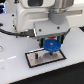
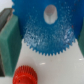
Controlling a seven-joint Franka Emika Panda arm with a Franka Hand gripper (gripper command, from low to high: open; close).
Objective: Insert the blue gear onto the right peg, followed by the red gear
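Jaws of the gripper (image 1: 50, 41) are clamped on the blue gear (image 1: 51, 46), holding it flat just above the plate (image 1: 35, 61), apparently to line its centre hole up with the right peg. Beside it waits the red gear (image 2: 24, 76).

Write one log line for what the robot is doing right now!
gripper: shut on blue gear | blue gear: above plate | red gear: on the table, not held

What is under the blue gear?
The blue gear hangs in the gripper over the black-bordered plate. The peg underneath is visible. In the wrist view, the red gear lies beside it.
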